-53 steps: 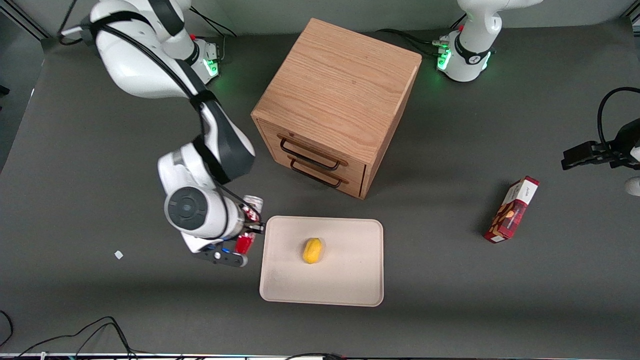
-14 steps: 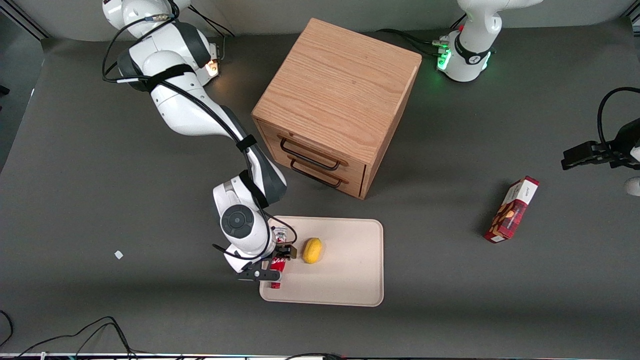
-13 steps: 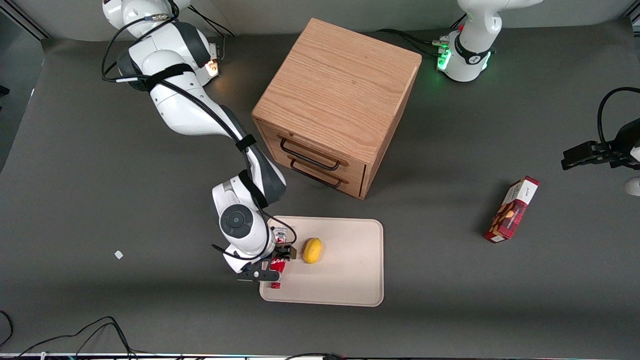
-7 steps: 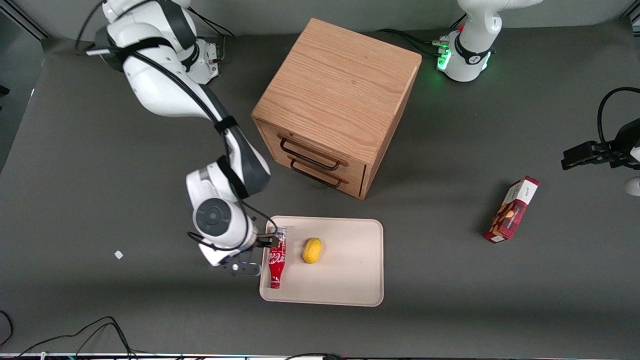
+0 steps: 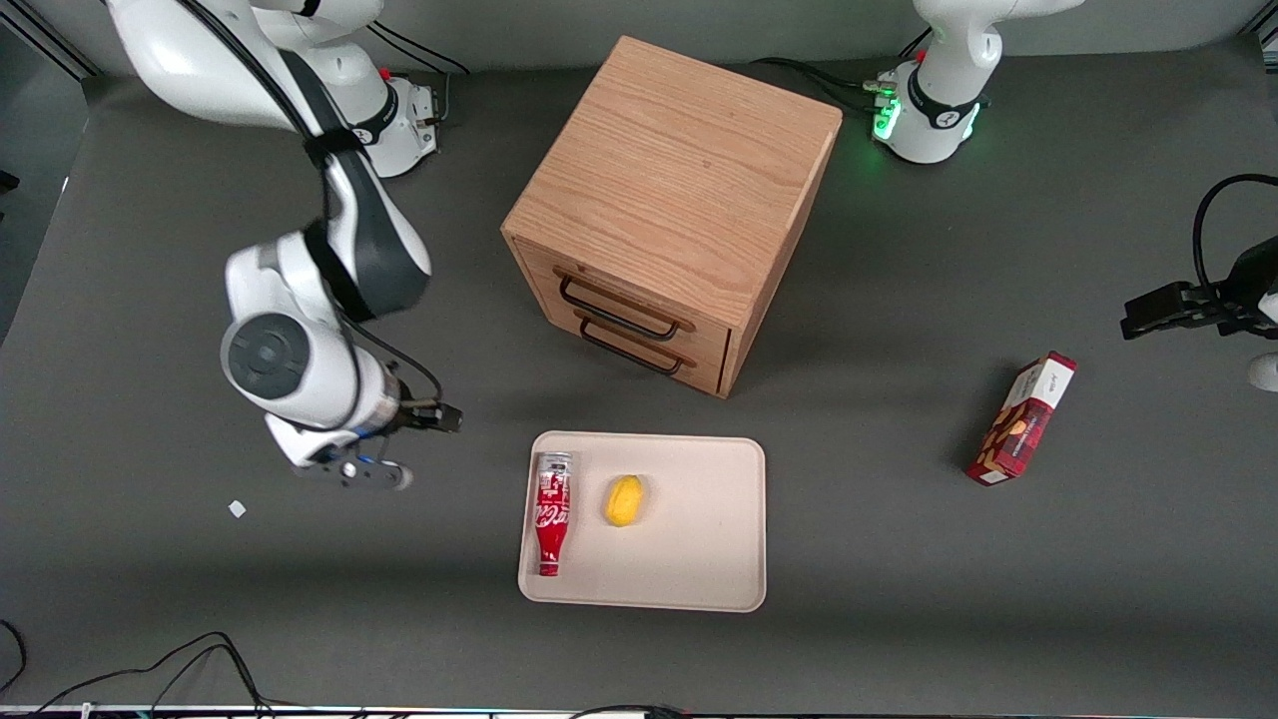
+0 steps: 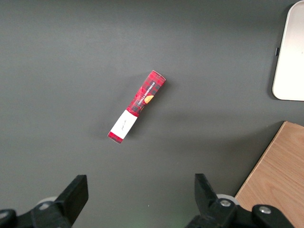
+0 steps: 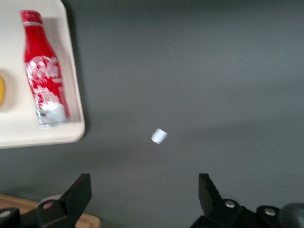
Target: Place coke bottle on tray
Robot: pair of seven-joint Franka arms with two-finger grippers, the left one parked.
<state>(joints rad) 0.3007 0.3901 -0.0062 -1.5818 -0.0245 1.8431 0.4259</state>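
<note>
The coke bottle (image 5: 551, 513) lies flat on the cream tray (image 5: 699, 559), along the tray edge toward the working arm's end, silver base toward the cabinet, neck toward the front camera. It also shows in the right wrist view (image 7: 44, 78), lying on the tray (image 7: 28, 130). My gripper (image 5: 424, 439) is open and empty, raised above bare table beside the tray, toward the working arm's end, well apart from the bottle. In the right wrist view the gripper (image 7: 145, 190) has its jaws wide apart with only table between them.
A yellow lemon (image 5: 624, 500) lies on the tray beside the bottle. A wooden two-drawer cabinet (image 5: 669, 200) stands farther from the front camera than the tray. A red snack box (image 5: 1021, 417) lies toward the parked arm's end. A small white scrap (image 5: 237, 508) lies on the table.
My gripper let go of the bottle, which now lies on the tray. The gripper then rose and drew away sideways toward the working arm's end.
</note>
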